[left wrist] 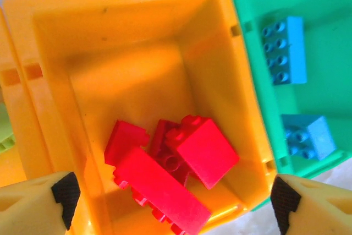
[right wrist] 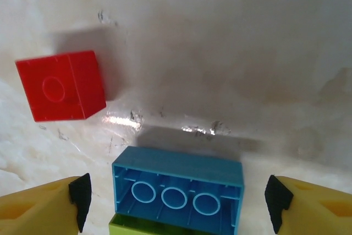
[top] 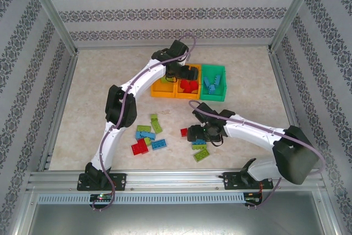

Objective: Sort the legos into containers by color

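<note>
The 3 bins (top: 175, 96) stand joined in a row at the upper centre of the top view. The middle orange bin (left wrist: 137, 31) holds a heap of red bricks (left wrist: 203, 149) at the lower end of its floor in my left wrist view. The green bin (left wrist: 330, 4) on its right holds 3 blue bricks (left wrist: 283, 50), lying apart from each other. The left orange bin (top: 158, 91) is partly under my arm, and a lime brick can be seen in it. My left gripper (left wrist: 176, 202) hangs over the middle orange bin with its fingers (left wrist: 66, 196) wide apart, holding and touching nothing. My right gripper (right wrist: 179, 201) is low over the table (right wrist: 247, 53), right of centre in the top view, jaws also wide apart. A blue brick (right wrist: 179, 174) lies between them, hollow side up, with a gap at each pad, so I grip nothing. It lies beside a lime brick (right wrist: 143, 228). A red brick (right wrist: 60, 85) lies apart at the upper left. Other loose bricks (top: 146, 136), red, blue and lime, are scattered at the lower centre of the top view.
</note>
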{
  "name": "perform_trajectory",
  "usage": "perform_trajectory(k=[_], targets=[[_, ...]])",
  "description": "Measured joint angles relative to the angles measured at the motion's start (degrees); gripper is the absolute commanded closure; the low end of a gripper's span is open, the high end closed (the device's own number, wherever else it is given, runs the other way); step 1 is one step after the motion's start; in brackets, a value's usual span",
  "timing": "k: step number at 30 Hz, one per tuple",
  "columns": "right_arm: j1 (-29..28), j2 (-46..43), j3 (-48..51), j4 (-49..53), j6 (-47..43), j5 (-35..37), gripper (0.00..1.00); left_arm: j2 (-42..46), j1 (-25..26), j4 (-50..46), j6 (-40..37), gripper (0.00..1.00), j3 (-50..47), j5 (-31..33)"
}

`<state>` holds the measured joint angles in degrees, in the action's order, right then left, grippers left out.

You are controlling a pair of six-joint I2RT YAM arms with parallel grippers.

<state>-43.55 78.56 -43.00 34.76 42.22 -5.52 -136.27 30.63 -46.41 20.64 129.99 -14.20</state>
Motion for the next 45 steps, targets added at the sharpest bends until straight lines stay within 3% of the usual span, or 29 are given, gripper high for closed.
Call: perform_trajectory(k=[9, 16, 23, 27, 33, 37, 45], targets=[[-2.84, 5.88, -2.45, 1.22, 1.42, 1.42, 0.18, 5.9, 0.0, 3.23, 0.66, 0.0, -6.34, -0.15], [-2.84, 8.68, -3.85, 2.16, 1.92, 2.82, 0.5, 9.42, 0.0, 4.98, 0.7, 0.01, -10.19, 0.37], [-1.97, 7.15, -4.48, 3.63, 1.77, 5.01, 0.52, 12.31, 0.0, 6.38, 0.72, 0.0, -15.37, 1.86], [3.85, 2.32, -5.97, 4.07, -0.09, 5.62, 0.5, 14.56, 0.0, 6.71, 0.68, 0.0, -19.3, 3.1], [17.53, 0.28, -13.42, 3.23, -6.71, 5.66, 0.49, 19.26, 0.0, 7.37, 0.83, 0.0, -25.86, 4.39], [23.82, 6.36, -21.99, 3.23, -12.24, 5.66, 0.48, 22.25, 0.0, 8.61, 1.53, 0.0, -30.62, 3.89], [31.1, 23.34, -39.32, 2.36, -17.62, 3.65, 0.45, 25.88, 1.2, 9.94, 2.12, 0.0, -41.53, 1.05]])
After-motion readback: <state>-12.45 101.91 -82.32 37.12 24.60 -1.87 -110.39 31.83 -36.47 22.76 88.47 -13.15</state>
